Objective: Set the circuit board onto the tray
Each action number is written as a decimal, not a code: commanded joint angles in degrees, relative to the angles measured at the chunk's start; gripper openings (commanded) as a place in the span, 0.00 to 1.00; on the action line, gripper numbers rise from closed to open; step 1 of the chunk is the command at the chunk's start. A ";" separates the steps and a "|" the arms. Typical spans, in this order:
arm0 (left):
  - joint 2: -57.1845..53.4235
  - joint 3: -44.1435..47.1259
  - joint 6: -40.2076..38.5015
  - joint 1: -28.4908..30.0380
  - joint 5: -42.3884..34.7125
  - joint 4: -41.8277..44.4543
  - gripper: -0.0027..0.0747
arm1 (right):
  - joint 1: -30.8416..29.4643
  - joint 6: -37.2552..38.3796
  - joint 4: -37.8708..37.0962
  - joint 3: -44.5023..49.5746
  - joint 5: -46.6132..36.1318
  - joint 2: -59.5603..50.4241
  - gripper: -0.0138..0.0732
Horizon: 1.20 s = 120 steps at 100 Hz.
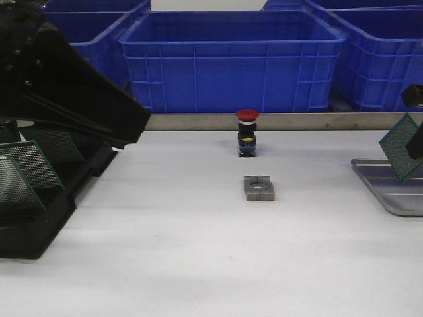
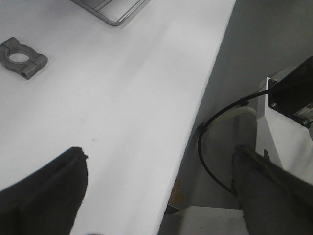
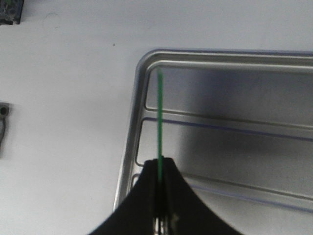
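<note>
Currently the tray (image 1: 390, 188) lies at the right edge of the front view, and the right gripper (image 3: 160, 196), clamped on the circuit board (image 1: 400, 146), holds it tilted above the tray's left part, toward the far side. Releasing here lets the board drop inside the tray. Only the right wrist view shows the board edge-on; the left gripper (image 2: 156, 196), fingers spread and empty, appears in its wrist view.

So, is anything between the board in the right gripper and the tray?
Nothing visible. The right gripper holds the circuit board on edge directly above the tray, whose ribbed bottom below looks bare.
</note>
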 commanded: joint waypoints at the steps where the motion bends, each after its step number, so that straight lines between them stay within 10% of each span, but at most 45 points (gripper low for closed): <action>1: -1.90 -1.61 -0.47 0.20 2.60 -3.65 0.77 | -0.41 -0.06 2.29 -2.66 1.66 -1.71 0.26; 25: -1.90 -1.61 -0.47 0.20 2.60 -3.65 0.77 | -0.41 -0.06 0.72 -2.87 0.01 -1.75 0.86; 57: -2.80 -6.99 -1.69 2.69 2.60 1.47 0.77 | -0.41 -0.17 0.60 -2.87 2.11 -6.52 0.86; 120: -5.47 -20.08 -2.39 3.77 -10.03 44.76 0.71 | -0.41 -0.43 0.65 -2.87 2.93 -11.16 0.86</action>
